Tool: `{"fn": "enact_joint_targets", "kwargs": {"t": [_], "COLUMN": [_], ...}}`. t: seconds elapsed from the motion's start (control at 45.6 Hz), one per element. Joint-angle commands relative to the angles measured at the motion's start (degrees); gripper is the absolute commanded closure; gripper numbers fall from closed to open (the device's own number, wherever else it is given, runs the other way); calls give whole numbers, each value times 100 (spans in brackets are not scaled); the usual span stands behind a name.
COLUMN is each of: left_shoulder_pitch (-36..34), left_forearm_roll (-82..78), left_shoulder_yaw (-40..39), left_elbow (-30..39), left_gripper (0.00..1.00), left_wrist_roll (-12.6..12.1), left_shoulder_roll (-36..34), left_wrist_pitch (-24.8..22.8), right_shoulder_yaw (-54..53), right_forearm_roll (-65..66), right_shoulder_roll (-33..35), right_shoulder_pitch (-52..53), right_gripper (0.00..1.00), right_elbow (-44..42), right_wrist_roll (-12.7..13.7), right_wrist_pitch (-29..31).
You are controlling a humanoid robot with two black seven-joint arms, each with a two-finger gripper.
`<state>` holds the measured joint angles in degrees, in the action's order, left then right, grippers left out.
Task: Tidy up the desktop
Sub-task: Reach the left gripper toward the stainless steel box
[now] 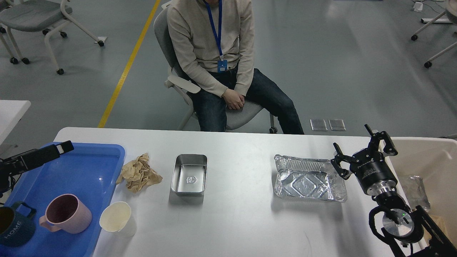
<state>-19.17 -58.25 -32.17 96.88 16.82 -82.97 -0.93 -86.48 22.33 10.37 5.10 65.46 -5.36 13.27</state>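
The white-grey desktop [242,221] spans the view. On it lie a crumpled brown paper [138,173], a steel rectangular box [189,175], a foil tray [307,178] and a white cup [117,218] at the blue tray's edge. My right gripper [360,149] is open and empty, hovering just right of the foil tray. My left gripper [66,146] sits over the blue tray's far left; its fingers cannot be told apart.
A blue tray [93,171] at the left holds a pink mug [67,213] and a dark blue mug [14,223]. A beige bin [425,157] stands at the right with clear plastic inside. A seated person [221,67] faces the table's far edge.
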Motion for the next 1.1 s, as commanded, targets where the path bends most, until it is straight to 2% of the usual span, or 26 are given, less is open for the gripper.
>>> {"fn": "enact_joint_targets", "kwargs": {"t": [0.0, 0.088, 0.219, 0.329, 0.504, 0.657, 0.767, 0.876, 1.073], "left_shoulder_pitch": [-7, -7, -16, -60, -306, -561, -763, -1211, -1545], "left_forearm_roll": [24, 33, 42, 24, -37, -46, -55, -28, 33], "left_shoulder_yaw": [0, 9, 9, 53, 114, 132, 325, 922, 1310], "left_elbow": [-20, -108, -468, -723, -1136, -1549, -1822, -2331, -3078], "left_gripper": [4, 4, 4, 4, 4, 4, 4, 4, 4], "left_wrist_roll": [-12, -47, -293, -372, -425, -565, -688, -881, -935], "left_shoulder_roll": [97, 308, 966, 1590, 2180, 2724, 3014, 3585, 4307], "left_wrist_pitch": [-3, -12, -21, -21, -56, -302, -346, -346, -346], "right_shoulder_yaw": [0, 0, 0, 0, 0, 0, 0, 0, 0], "right_forearm_roll": [0, 0, 0, 9, 9, 9, 9, 9, 26], "right_shoulder_roll": [0, 0, 0, 0, 0, -9, -44, -79, -79], "right_shoulder_pitch": [0, -35, -44, -44, -53, -62, -79, -97, -97], "right_gripper": [0, 0, 0, 0, 0, 0, 0, 0, 0], "right_elbow": [2, 2, -7, 2, 2, 2, 2, 2, 2], "right_wrist_roll": [0, 0, 0, 0, 0, 0, 0, 0, 0], "right_wrist_pitch": [0, 0, 0, 0, 0, 0, 0, 0, 9]}}
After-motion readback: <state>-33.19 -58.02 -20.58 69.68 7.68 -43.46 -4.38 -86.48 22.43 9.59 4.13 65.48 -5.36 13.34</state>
